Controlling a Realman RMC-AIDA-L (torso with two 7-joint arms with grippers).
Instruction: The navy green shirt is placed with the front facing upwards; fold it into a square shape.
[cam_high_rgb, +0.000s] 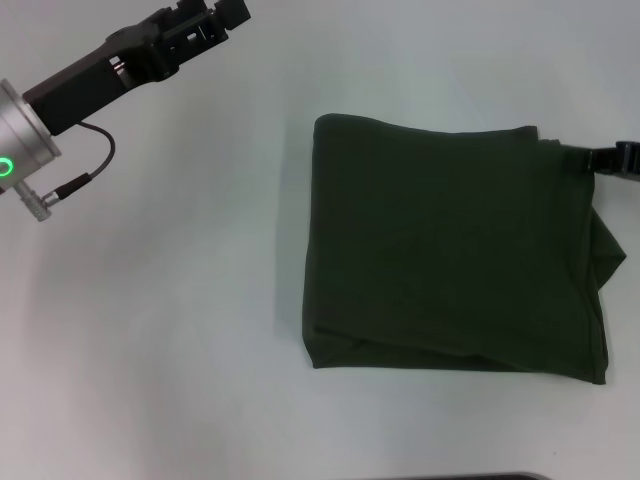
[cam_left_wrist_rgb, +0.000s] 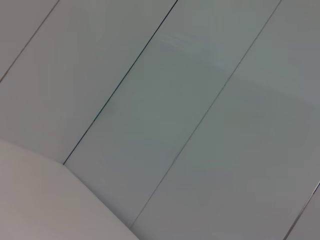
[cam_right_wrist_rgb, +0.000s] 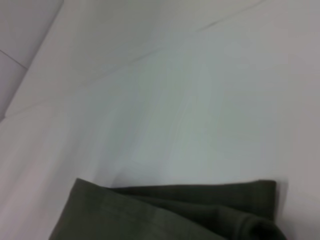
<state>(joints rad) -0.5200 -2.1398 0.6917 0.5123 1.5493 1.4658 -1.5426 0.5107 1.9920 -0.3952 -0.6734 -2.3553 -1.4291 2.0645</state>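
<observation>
We see the navy green shirt (cam_high_rgb: 455, 250) lying on the white table (cam_high_rgb: 150, 330), right of centre in the head view, already gathered into a compact, roughly square stack with no lettering or collar showing on its upper face. Its left and far edges run fairly straight, while the near edge shows a diagonal crease and the right side bulges a little past the upper layer, so we judge the folding nearly finished and only tidying left. The right gripper (cam_high_rgb: 612, 160) reaches in from the right frame edge and sits at the shirt's far right corner; only a dark tip of it shows, and we cannot tell whether its fingers are parted or pinching cloth. We take its position at that corner as the natural spot for setting down or squaring the last layer. The right wrist view shows the stacked hems (cam_right_wrist_rgb: 200, 200) of the shirt, several layers resting one on another, with bare table beyond. The left gripper (cam_high_rgb: 205, 25) hangs raised at the far left, well apart from the shirt, holding nothing; its finger spacing is not clear to us either. Its wrist view shows only pale panels. We see 0 containers here, so nothing is held inside anything.
</observation>
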